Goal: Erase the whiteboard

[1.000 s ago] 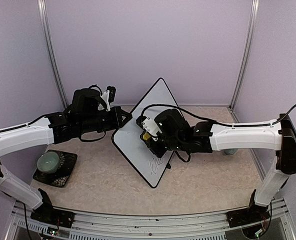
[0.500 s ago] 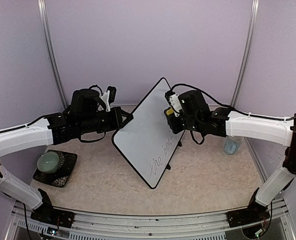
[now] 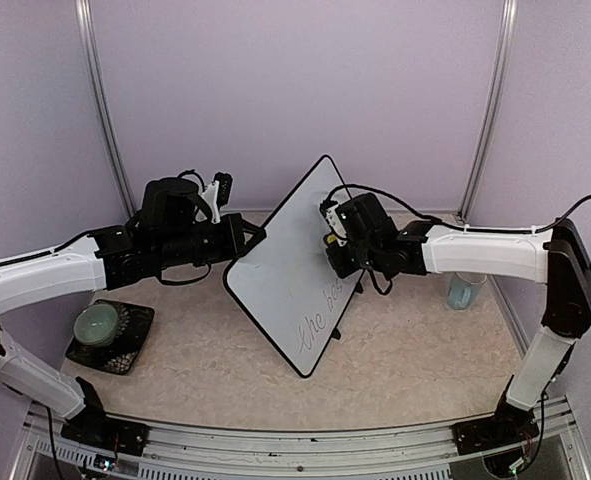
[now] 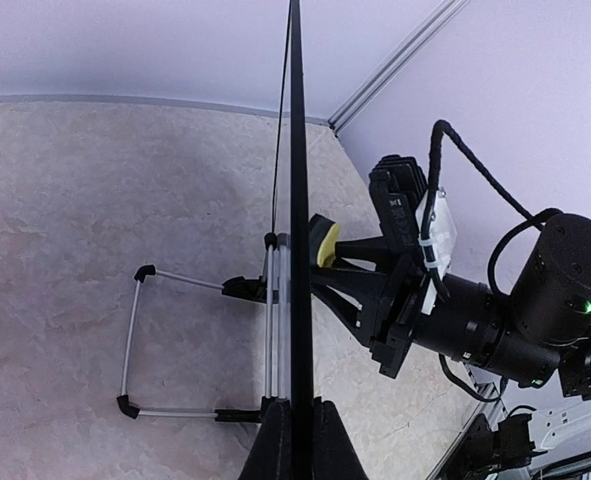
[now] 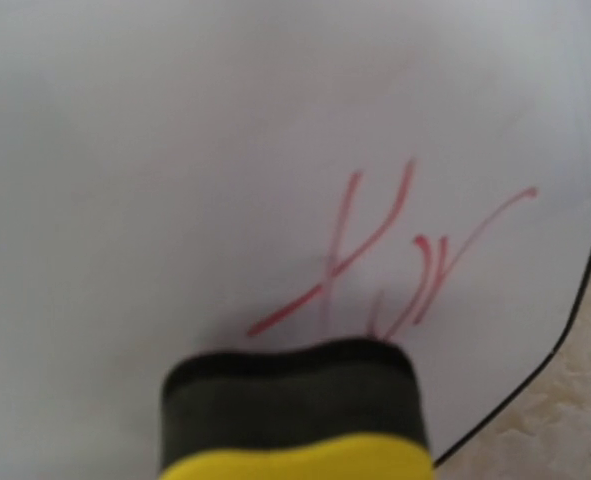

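Observation:
The whiteboard stands tilted on its corner in mid-table, with handwriting along its lower right side. My left gripper is shut on the board's left edge; in the left wrist view the board is edge-on between its fingers. My right gripper is shut on a yellow and black sponge eraser, pressed on the board's face near the right edge. In the right wrist view the eraser touches the board just below red writing. The eraser also shows in the left wrist view.
A teal bowl sits on a black mat at the left. A pale bottle stands behind my right arm. The board's wire stand rests on the table behind it. Metal posts mark the back corners.
My right gripper with the eraser moved from the board's middle up and right to its right edge, then a little back down-left onto the face. More writing shows. The left arm has not moved.

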